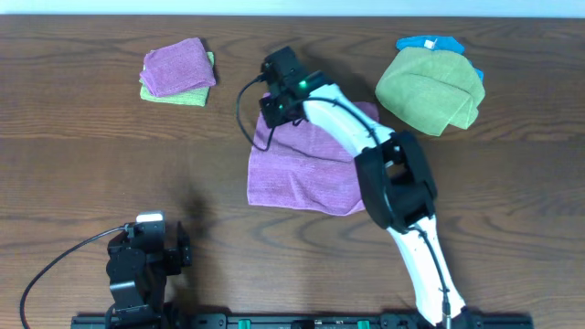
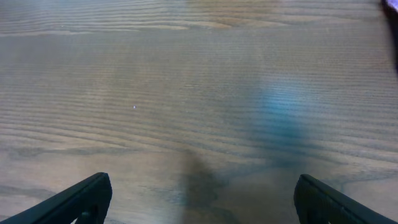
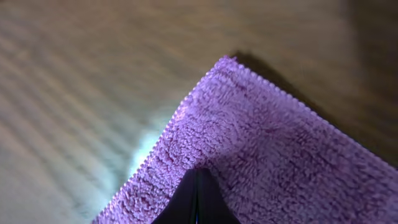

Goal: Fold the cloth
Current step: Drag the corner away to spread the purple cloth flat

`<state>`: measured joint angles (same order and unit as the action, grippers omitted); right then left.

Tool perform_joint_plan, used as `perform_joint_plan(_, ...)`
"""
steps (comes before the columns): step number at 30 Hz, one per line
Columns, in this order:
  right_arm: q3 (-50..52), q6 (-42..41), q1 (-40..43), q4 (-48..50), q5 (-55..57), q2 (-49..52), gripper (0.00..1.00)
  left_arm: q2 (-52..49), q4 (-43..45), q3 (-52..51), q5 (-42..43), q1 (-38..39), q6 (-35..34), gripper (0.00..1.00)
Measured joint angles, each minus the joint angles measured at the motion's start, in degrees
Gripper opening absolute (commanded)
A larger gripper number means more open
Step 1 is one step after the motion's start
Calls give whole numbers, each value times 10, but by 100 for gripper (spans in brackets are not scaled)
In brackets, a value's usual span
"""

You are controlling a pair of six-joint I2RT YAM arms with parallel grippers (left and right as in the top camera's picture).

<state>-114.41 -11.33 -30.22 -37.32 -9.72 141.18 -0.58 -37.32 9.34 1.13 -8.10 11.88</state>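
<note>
The dark wood-grain table (image 1: 73, 164) fills the view. The mauve cloth (image 1: 306, 174) lies spread at its centre, its far-left corner pinched between the closed fingers of the right gripper (image 3: 196, 198). An olive-green towel (image 1: 430, 91) sits far right, with a blue cloth (image 1: 430, 43) peeking from behind it. A folded purple-and-green stack (image 1: 178, 71) sits far left. Bare wood runs along the near edge, where the left gripper (image 2: 202, 190) hangs spread wide, holding nothing.

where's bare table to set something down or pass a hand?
Bare wood: left of the cloth, between the folded stack and the left arm; also lower right, below the olive towel. Crowded: top right, around the right arm, olive towel and blue cloth.
</note>
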Motion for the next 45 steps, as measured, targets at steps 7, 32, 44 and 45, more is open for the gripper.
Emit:
perform_joint_plan(7,-28,-4,27,-9,-15,14,1,0,0,0,0,0,0,95)
perform_joint_plan(32,-213,39,-51,-192,21,28,1,0,0,0,0,0,0,95)
perform_joint_plan(44,-293,49,-41,-375,148,-52,1,0,0,0,0,0,0,95)
perform_joint_plan(45,-293,49,-41,-380,154,-68,2,0,0,0,0,0,0,95)
